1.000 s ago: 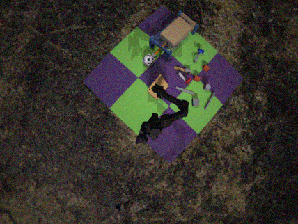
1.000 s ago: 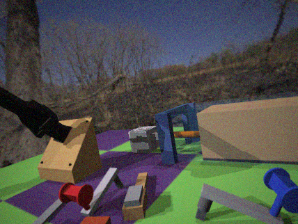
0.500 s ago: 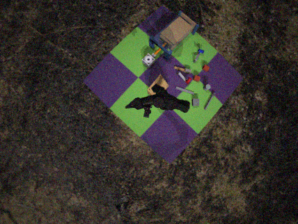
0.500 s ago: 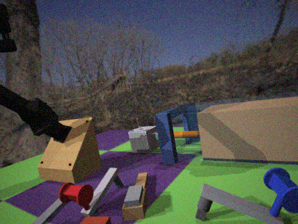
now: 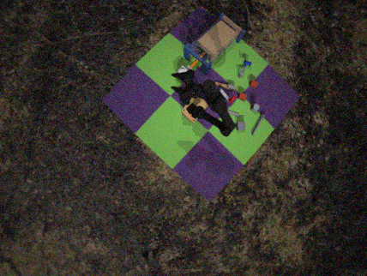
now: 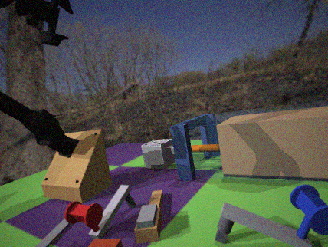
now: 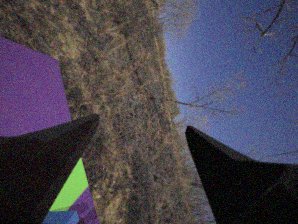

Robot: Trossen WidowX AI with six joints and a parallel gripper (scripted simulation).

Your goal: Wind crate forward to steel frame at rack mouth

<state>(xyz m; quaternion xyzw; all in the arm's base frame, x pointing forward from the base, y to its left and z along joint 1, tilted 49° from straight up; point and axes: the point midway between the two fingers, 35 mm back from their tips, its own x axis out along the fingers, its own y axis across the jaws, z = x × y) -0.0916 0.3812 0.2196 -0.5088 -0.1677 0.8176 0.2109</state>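
The tan crate (image 5: 219,39) (image 6: 245,153) sits flat in the rack. Its front is apart from the blue steel frame (image 6: 185,153) (image 5: 197,57), with the orange strap (image 6: 205,148) (image 5: 195,63) showing between. The pale winch (image 6: 157,154) (image 5: 183,69) stands beyond the frame; its top hole cannot be made out. A handle with a red knob (image 6: 83,215) (image 5: 231,99) and one with a blue knob (image 6: 308,207) (image 5: 247,63) lie on the bench; each has a grey arm and a peg. My gripper (image 5: 172,81) (image 6: 69,25) (image 7: 144,124) is open and empty, raised high, near the winch in the overhead view.
The arm stands on a wooden wedge (image 5: 189,114) (image 6: 93,172). Among the tools lie a wooden piece with a grey block (image 6: 147,215), orange-red blocks (image 5: 254,84) (image 6: 105,242), a grey block (image 5: 241,126), a dark bar (image 5: 258,123) and a pale round piece (image 5: 256,107).
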